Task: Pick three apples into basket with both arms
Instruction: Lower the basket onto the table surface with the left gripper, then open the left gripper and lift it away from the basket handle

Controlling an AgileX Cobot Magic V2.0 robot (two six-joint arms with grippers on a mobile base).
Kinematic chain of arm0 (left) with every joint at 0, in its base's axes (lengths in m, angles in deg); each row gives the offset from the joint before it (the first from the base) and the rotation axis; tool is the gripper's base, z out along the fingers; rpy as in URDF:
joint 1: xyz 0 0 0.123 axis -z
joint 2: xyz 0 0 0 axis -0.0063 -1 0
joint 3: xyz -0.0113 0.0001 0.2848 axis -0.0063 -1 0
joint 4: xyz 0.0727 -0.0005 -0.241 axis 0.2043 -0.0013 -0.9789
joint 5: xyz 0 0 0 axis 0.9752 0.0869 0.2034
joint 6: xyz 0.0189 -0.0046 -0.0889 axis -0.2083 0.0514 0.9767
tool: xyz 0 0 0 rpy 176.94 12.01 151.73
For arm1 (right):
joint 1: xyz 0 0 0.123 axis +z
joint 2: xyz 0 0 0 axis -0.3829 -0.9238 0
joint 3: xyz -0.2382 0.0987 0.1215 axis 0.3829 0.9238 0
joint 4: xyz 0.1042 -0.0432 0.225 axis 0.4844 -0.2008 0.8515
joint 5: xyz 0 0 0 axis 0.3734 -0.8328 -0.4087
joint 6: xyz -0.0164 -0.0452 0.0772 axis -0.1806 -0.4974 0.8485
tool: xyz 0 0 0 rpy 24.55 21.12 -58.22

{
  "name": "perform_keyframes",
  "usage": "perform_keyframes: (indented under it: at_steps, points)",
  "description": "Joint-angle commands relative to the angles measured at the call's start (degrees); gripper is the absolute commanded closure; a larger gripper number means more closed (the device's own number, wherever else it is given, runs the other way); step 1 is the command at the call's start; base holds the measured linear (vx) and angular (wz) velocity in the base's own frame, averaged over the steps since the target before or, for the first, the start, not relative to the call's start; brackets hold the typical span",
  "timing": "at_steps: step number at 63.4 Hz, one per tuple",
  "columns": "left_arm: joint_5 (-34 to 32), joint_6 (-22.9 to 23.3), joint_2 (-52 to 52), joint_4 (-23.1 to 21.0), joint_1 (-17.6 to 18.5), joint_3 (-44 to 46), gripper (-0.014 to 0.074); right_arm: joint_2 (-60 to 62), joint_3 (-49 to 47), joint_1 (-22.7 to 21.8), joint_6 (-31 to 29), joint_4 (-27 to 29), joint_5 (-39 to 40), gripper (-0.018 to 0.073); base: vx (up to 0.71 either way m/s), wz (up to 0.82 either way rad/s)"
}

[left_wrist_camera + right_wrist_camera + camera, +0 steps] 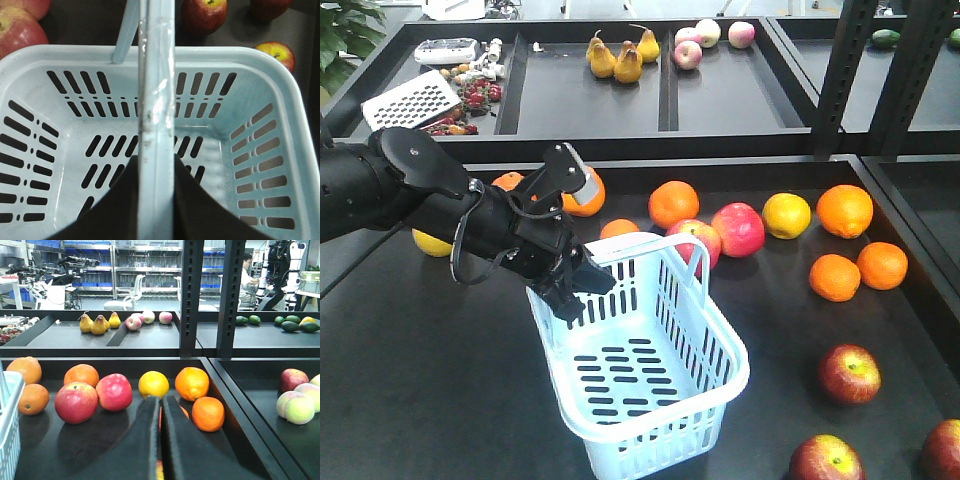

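— Black table (410, 400), fruit racks (570, 110) behind. What does the front view show?

— My left gripper (575, 292) clamped on one handle (156, 100) of the basket (730, 365), centre of frame. The wrist view confirms it: the bar runs straight between the dark fingers (115, 210), and the slotted floor below is bare.

— And the apples?

— All three apples (850, 373) sit on the table at lower right of the front view, apart from the basket. None is in, so I judge the task barely begun.

— Right arm?

— Out of the front view. Its own camera shows the right gripper (160, 440) with fingers drawn together to a thin slit, nothing clearly between them, facing oranges (191, 383) and pinker apples (76, 402).

— What does the next move turn on?

— Direction. The basket's long axis runs from upper left to lower right, its far end aimed toward the apples. From the left wrist they show just past the far rim, at the top of frame. My left is busy holding, so I reckon the picking falls to the right arm.
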Motion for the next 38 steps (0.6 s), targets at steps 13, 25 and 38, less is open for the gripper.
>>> perform_keyframes:
  at_steps: [13,25,38]
  points:
    - [-1.5,-1.2,2.8,-4.0,0.1,2.1,0.0417,0.7,0.8,-0.4,-0.5,-0.8,4.5,0.0564,0.00,0.00]
    - [-1.5,-1.2,2.8,-4.8,0.1,2.1,0.0274,0.7,0.8,-0.4,-0.5,-0.8,4.5,0.0564,0.00,0.00]
    - [0.3,-1.1,4.6,-9.0,0.1,2.1,0.0204,0.7,0.8,-0.4,-0.5,-0.8,4.5,0.0564,0.00,0.00]
